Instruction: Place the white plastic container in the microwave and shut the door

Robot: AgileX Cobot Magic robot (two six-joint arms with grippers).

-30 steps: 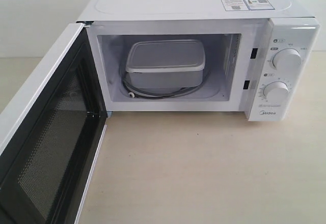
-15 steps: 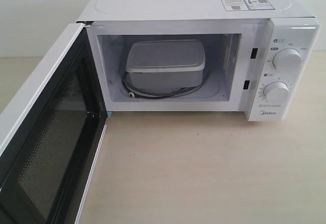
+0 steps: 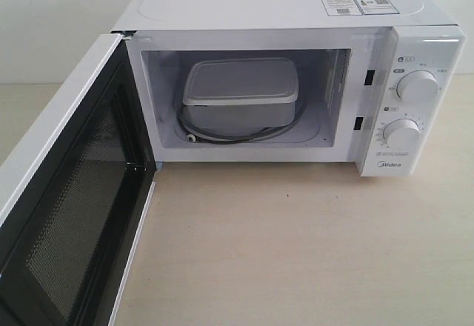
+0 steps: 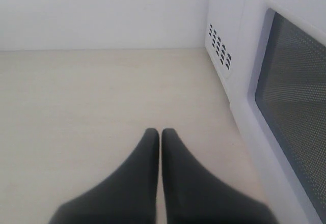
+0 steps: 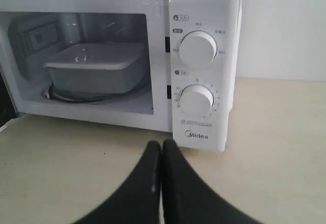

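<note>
The white plastic container [image 3: 240,92] sits inside the microwave [image 3: 296,15] on the glass turntable, lid on; the right wrist view also shows the container [image 5: 97,67] in the cavity. The door [image 3: 70,193] stands swung wide open at the left, its black inner frame and mesh window facing the exterior camera. Neither gripper shows in the exterior view. My left gripper [image 4: 161,131] is shut and empty above the table, beside the door's outer face [image 4: 293,107]. My right gripper [image 5: 161,143] is shut and empty, in front of the microwave's dial panel [image 5: 201,71].
The microwave stands on a light wooden table [image 3: 296,252] against a white wall. Side vent holes [image 4: 219,52] of the microwave show in the left wrist view. Two round dials [image 3: 415,87] sit at the right of the cavity.
</note>
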